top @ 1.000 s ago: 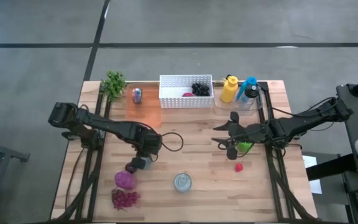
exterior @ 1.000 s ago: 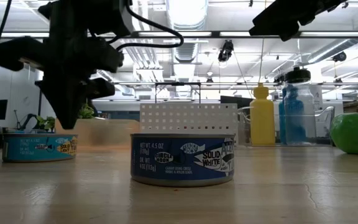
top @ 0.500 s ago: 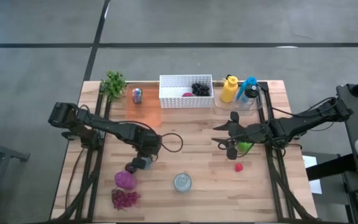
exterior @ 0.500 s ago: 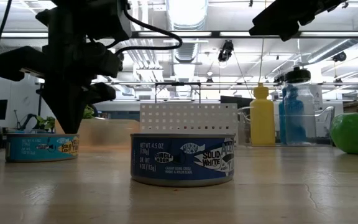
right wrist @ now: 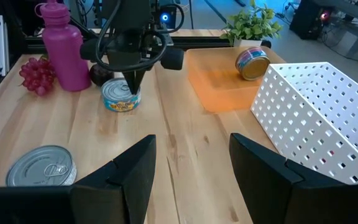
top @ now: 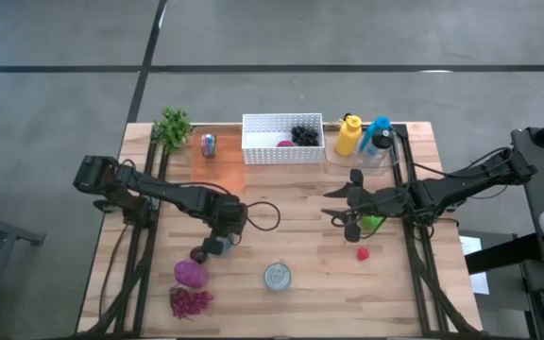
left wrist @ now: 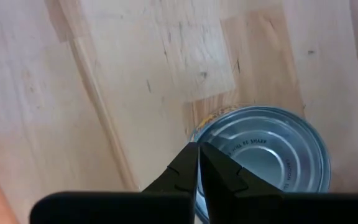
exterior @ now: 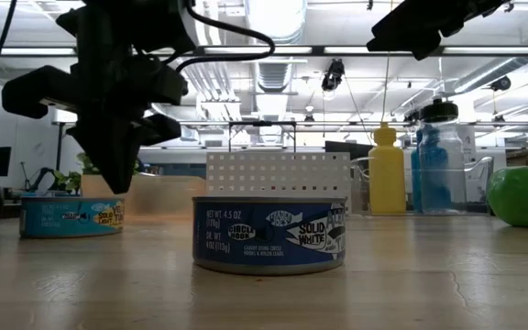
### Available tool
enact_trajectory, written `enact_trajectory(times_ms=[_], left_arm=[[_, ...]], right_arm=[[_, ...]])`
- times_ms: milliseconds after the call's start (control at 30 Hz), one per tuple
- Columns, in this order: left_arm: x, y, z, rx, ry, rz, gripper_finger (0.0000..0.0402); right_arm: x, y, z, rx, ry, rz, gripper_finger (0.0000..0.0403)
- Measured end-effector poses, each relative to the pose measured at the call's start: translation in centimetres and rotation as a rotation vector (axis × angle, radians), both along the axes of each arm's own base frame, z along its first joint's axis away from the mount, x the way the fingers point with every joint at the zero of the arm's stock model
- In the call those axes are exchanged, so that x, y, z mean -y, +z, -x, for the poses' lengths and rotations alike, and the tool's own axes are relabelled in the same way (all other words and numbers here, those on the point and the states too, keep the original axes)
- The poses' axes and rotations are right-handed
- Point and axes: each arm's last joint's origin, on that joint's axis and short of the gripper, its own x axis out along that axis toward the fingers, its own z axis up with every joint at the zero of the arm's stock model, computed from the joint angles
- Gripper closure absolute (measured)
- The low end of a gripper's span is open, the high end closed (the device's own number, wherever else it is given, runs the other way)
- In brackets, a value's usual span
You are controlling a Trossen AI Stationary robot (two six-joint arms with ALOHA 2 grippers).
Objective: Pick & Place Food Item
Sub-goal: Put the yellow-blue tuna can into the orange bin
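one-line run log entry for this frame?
left gripper: shut, over tuna can, nothing held | right gripper: open, empty, hovering mid-table | white basket: at back edge

light wood-plank table, grain streaks. white basket with a grid of small holes, upper middle of high view. yellow bottle and blue bottle upper right. magenta bottle and dark red grapes, upper left of right wrist view. silver can with blue-white label, lower middle. orange board. green plant. green round fruit.
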Motion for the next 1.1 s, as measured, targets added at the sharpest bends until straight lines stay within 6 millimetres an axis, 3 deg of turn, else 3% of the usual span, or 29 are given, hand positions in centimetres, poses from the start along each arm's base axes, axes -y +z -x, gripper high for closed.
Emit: enact_trajectory(times_ms=[1100], left_arm=[[0.00, -0.23, 0.18, -0.006, -0.085, -0.006, 0.0378]], right_arm=[[0.00, 0.00, 0.00, 0.000, 0.001, 0.002, 0.0204]])
